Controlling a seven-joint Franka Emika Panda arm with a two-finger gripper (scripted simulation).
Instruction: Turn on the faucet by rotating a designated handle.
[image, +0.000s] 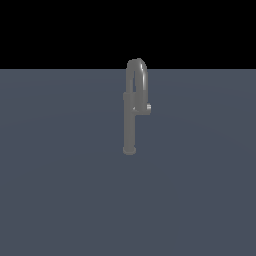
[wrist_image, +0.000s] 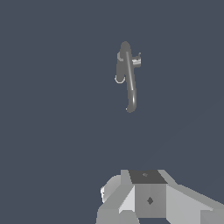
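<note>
The faucet (image: 129, 125) is a slim grey pipe with an arched top and a blocky collar midway, standing on the flat grey-blue ground in the middle of the exterior view. The handle (image: 148, 106) is a short stub with a lighter tip, sticking out of the collar toward the exterior view's right. The wrist view shows the faucet (wrist_image: 130, 83) from above, with the handle (wrist_image: 136, 61) at its side. My gripper (wrist_image: 148, 192) shows only as grey blocky parts at the frame edge, well apart from the faucet. Its fingertips are not visible. The arm does not show in the exterior view.
A plain grey-blue floor (image: 60, 190) spreads around the faucet, with a black background above it. No other object shows in either view.
</note>
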